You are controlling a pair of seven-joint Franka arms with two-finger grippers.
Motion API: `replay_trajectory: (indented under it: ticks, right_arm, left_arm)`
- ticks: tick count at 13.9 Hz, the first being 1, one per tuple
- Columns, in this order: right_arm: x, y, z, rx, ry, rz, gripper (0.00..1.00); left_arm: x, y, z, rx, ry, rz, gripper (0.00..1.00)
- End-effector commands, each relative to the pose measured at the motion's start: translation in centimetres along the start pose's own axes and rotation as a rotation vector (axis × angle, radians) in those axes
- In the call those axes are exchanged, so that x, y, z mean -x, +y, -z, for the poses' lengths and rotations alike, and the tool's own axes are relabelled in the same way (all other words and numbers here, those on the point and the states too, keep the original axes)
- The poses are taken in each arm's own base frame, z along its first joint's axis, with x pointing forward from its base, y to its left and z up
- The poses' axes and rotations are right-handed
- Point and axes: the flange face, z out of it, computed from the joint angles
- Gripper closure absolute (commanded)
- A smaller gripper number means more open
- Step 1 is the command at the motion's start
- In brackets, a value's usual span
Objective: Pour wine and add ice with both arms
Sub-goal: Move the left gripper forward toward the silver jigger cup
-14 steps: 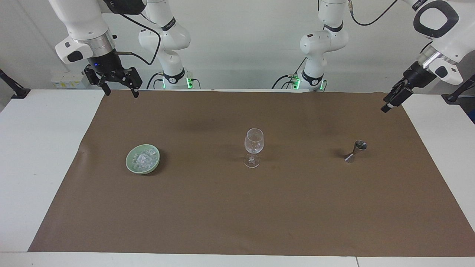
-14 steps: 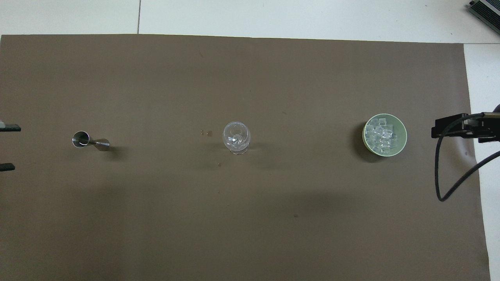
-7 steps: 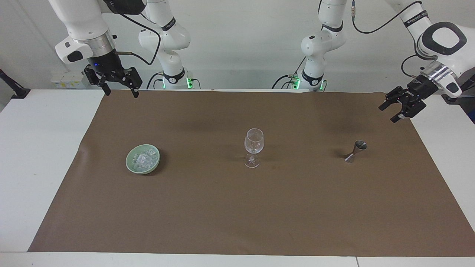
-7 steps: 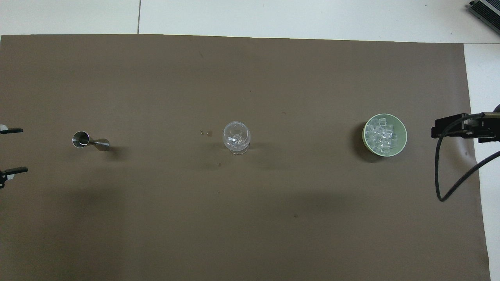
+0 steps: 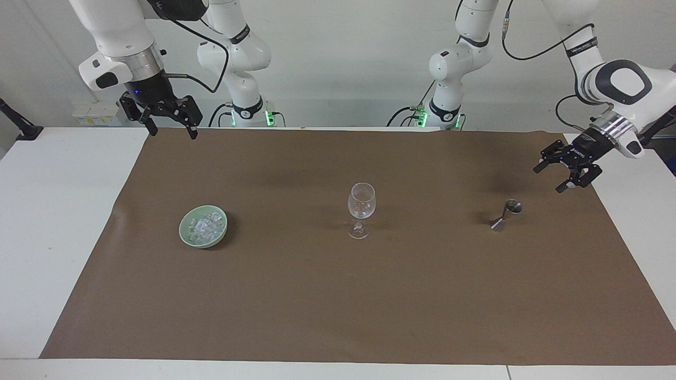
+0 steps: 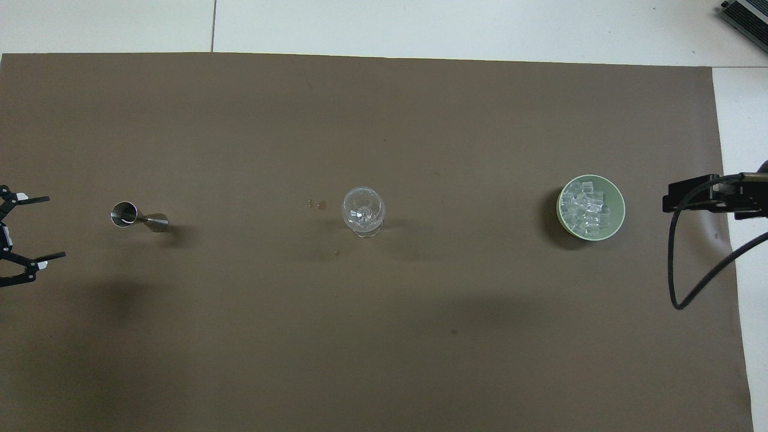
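Nothing of the task looks done yet: the wine glass [image 5: 361,210], standing mid-counter on the brown mat [image 5: 317,306], appears empty. Pouring and icing are both left.

The ice [image 5: 203,227], small clear whitish cubes, is heaped in the pale green bowl [image 5: 186,235] toward the right arm's end, at the glass's 3 o'clock in the overhead view. A steel jigger [image 5: 506,214] stands at its 9 o'clock.

The left hand [image 5: 561,174], fingers wide and holding nothing, hangs in the air near the jigger. The right hand [image 5: 168,124] waits, wide and empty, over the mat's edge by the bowl.
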Motion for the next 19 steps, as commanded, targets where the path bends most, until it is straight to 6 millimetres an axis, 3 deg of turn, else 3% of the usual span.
replay_trajectory:
  ticks: [1,3,6,11,19]
  right_arm:
    - [0.6,0.2,0.1,-0.018,0.003,0.021,0.0]
    - [0.6,0.2,0.1,-0.018,0.003,0.021,0.0]
    - [0.6,0.2,0.1,-0.018,0.003,0.021,0.0]
    - [0.6,0.2,0.1,-0.018,0.003,0.021,0.0]
    - [0.6,0.2,0.1,-0.018,0.003,0.021,0.0]
  left_arm:
    - [-0.8,-0.9,-0.7,0.05,-0.013,0.07,0.0]
    - [-2.2,-1.9,-1.5,0.079,-0.044,0.135,0.0]
    - [-6.1,-2.9,-3.1,0.099,-0.109,0.25,0.0]
    - [-9.4,-4.3,-6.0,0.092,-0.175,0.357,0.0]
    - [-10.9,-5.3,-8.9,0.075,-0.26,0.425,0.0]
